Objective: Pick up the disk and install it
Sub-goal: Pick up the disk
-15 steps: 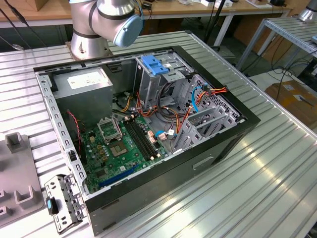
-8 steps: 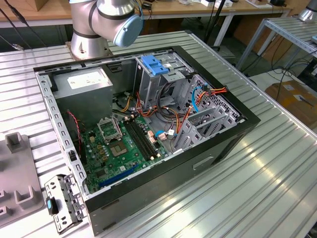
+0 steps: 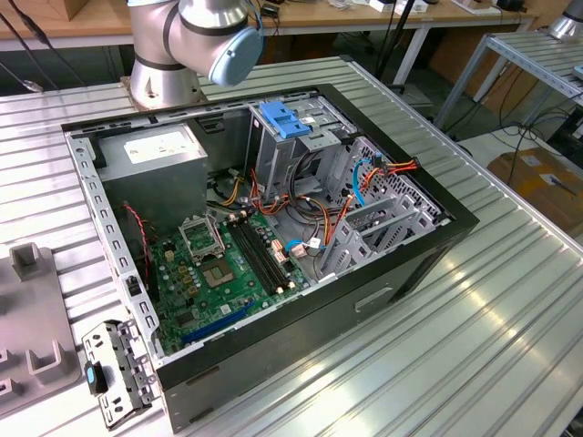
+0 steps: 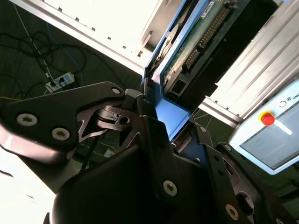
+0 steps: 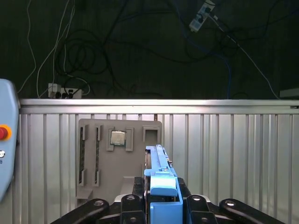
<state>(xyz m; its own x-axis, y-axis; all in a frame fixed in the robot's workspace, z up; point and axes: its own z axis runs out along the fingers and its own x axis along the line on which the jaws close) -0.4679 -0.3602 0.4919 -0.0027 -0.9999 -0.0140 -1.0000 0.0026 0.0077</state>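
disk (image 5: 159, 164) base hidden within end effector (image 5: 162, 198); arm (image 3: 196, 36) cropped.

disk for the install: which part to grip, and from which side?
Pinch the disk across its two broad flat faces near one end, coming in end-on along its length. Those faces are flat and parallel, and the hand is shut on it that way in the first wrist view: edge-on, the far end sticking out free.

Arm (image 3: 196, 41): grey joints and a blue end cap, rising from its round base out of the exterior view's top edge. Gripper (image 5: 161, 198): black linkage fingers clamped either side of the disk (image 5: 161, 182), seen in both wrist views.
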